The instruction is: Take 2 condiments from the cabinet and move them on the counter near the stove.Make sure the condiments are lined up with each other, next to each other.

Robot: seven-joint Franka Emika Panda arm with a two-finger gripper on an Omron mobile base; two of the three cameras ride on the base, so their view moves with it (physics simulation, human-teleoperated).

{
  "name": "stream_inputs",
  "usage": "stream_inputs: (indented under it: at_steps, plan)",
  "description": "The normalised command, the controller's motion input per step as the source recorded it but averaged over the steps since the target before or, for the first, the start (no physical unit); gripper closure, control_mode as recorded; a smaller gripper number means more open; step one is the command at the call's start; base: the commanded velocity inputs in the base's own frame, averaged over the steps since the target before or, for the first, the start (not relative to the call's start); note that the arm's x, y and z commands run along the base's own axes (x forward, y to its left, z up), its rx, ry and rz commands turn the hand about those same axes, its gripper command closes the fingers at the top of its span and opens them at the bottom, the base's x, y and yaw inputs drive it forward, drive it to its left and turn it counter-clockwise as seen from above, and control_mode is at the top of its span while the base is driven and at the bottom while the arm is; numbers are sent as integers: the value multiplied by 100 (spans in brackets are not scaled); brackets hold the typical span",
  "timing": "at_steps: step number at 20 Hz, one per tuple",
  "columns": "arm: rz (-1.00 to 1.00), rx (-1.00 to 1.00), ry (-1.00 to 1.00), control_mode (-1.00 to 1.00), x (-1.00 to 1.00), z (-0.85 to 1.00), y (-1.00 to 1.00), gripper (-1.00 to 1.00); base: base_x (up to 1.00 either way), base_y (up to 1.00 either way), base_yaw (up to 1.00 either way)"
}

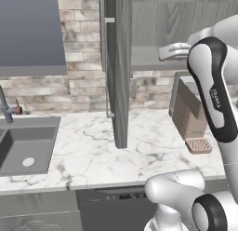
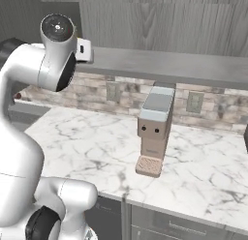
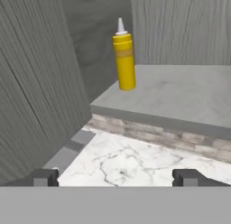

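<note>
Yellow squeeze bottle (image 3: 124,56) — the condiment I am after — stands upright on the pale shelf board (image 3: 180,94) of the open cabinet (image 1: 153,20), close to the board's front left corner, white nozzle pointing up. Its long axis is vertical. From the gripper (image 3: 115,177) it lies ahead, higher in the hand view and roughly centred between the fingertips (image 3: 44,177), with a clear stretch of shelf and marble counter (image 3: 122,162) between them; nothing touches it. The jaws stand fully wide and hold nothing. I judge the coming move to be a straight advance along the hand's line of sight, rising to mid-body height so that the fingers pass either side of the bottle. Below the shelf on the counter stands a coffee machine (image 2: 155,130) — well clear of the approach.
</note>
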Motion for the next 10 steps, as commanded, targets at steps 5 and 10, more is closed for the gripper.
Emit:
stream_inputs:
  at_steps: [5, 10]
  plan:
    - [3, 6, 0, -100, 37, 0, 1, -100, 0, 0, 0]
    - [3, 1, -3, -100, 33, 0, 9, -100, 0, 0, 0]
